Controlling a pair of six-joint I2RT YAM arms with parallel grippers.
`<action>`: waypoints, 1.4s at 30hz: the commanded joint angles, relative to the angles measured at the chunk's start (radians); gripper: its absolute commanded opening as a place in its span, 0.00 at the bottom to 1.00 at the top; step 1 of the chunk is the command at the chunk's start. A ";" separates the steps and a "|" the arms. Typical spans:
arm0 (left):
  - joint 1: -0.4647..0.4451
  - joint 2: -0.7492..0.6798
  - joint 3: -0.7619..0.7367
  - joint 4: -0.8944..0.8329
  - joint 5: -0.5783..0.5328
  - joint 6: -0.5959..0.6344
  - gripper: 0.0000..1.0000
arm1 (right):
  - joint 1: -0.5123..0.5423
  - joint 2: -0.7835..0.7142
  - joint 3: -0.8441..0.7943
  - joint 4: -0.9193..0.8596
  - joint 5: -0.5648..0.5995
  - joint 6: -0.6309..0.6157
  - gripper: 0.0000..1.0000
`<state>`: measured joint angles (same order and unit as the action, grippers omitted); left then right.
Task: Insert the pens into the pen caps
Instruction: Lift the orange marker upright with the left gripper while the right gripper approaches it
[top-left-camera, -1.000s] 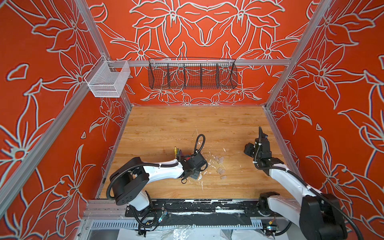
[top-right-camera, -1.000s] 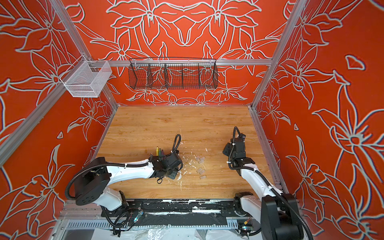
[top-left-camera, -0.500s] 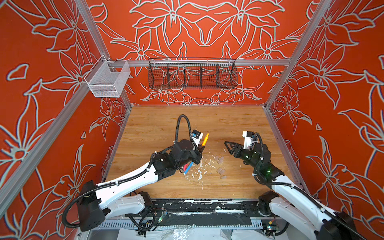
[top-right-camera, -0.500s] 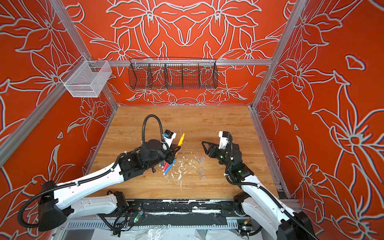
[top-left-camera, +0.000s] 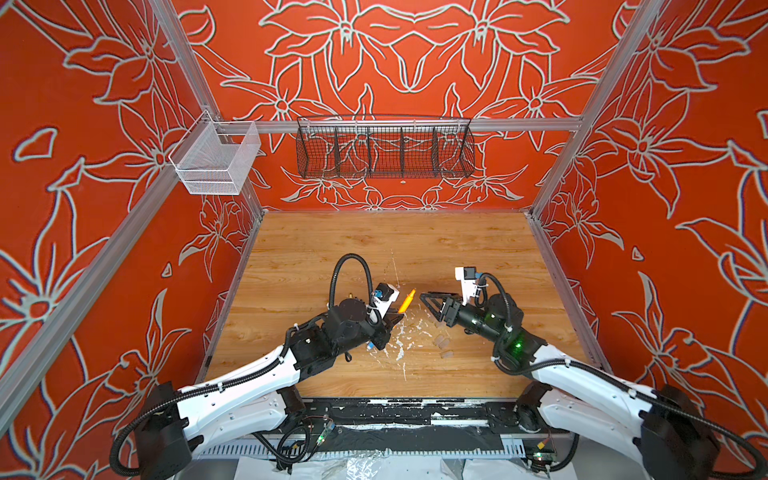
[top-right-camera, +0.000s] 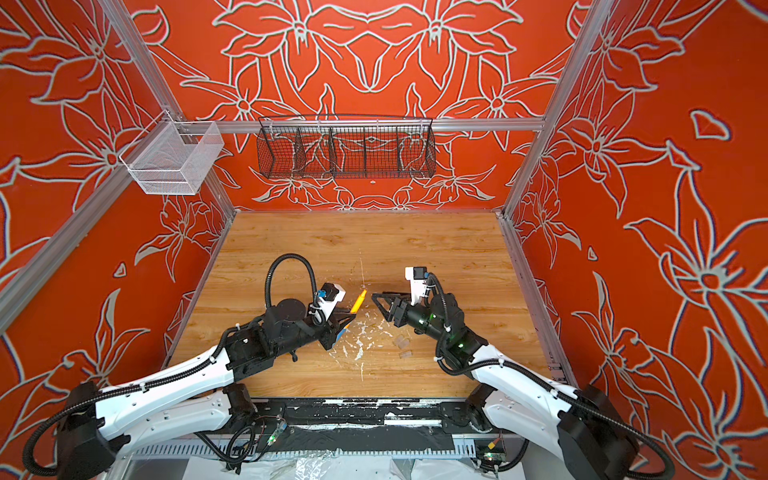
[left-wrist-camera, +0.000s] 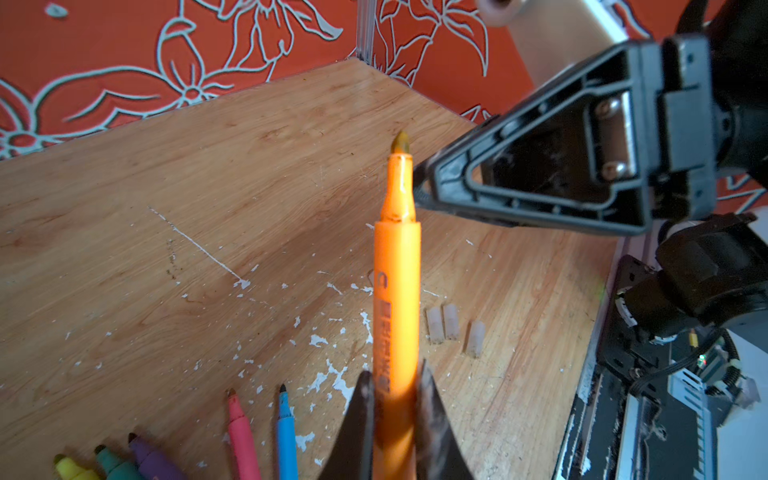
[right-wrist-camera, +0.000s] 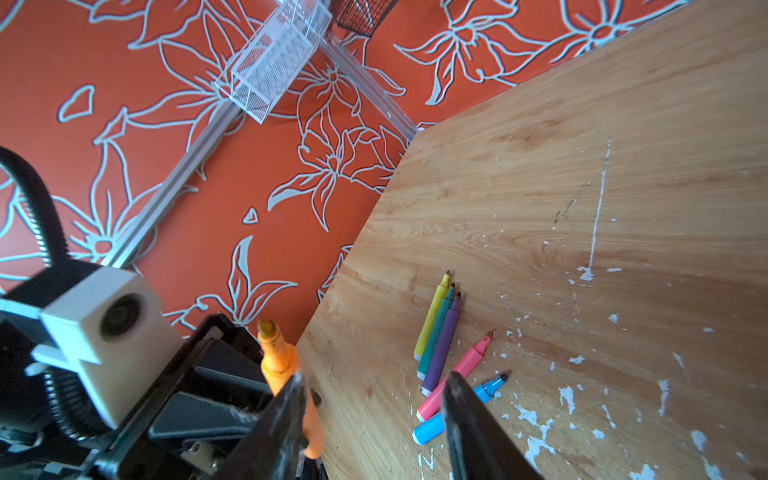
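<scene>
pen caps (left-wrist-camera: 444, 322): three stubby, milky see-through plastic sleeves are seen lying on the bench (top-left-camera: 374, 249) toward its front. Two are side by side and the third is just beside them.
loose pens: yellow pen (right-wrist-camera: 432, 316), green pen (right-wrist-camera: 436, 332) and purple pen (right-wrist-camera: 442, 345) are packed side by side. Pink pen (right-wrist-camera: 471, 357) and blue pen (right-wrist-camera: 430, 428) are laid just beside them at a slant. All are uncapped and flat on the bench under the left arm, with matte plastic barrels, pale butt ends and dark felt tips.
left tool (left-wrist-camera: 392, 378): clamped tight on the lower barrel of the orange pen (left-wrist-camera: 397, 291). A second ago it was parked low at the bench with the arm folded. Now it's been lifted and stretched toward the middle.
orange pen: carried clear of the bench and tilted, bare felt tip up. The barrel is smooth and a bit glossy, stepped down to a narrow neck, with print along the side.
right tool (right-wrist-camera: 374, 374): black ribbed triangular fingers are held apart, nothing seen between them. It was pulled back by the right wall a second ago and has since been swung in, tips just beside the pen's neck. Contact can't be told.
bench surface: wood-grain laminate, peppered with white flecks (left-wrist-camera: 332, 376) plus one thin white streak (right-wrist-camera: 598, 208).
back: a black wire basket (top-left-camera: 384, 145) with dividers and a white mesh basket (top-left-camera: 216, 164) are hung on aluminium rails against orange flower-print walls (top-left-camera: 415, 62).
</scene>
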<state>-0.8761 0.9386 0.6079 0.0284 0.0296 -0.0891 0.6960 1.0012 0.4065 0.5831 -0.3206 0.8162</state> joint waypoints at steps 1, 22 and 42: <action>0.001 -0.009 0.015 0.036 0.055 0.026 0.00 | 0.029 0.057 0.043 0.105 0.026 0.010 0.51; 0.002 -0.049 0.035 -0.025 -0.192 -0.053 0.00 | 0.079 0.117 0.038 0.173 0.080 0.001 0.43; 0.002 -0.042 0.022 -0.027 -0.036 -0.004 0.00 | 0.157 0.264 0.143 0.262 0.067 0.010 0.10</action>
<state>-0.8734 0.9024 0.6224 -0.0231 -0.0463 -0.1131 0.8520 1.2510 0.5198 0.8169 -0.2569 0.8143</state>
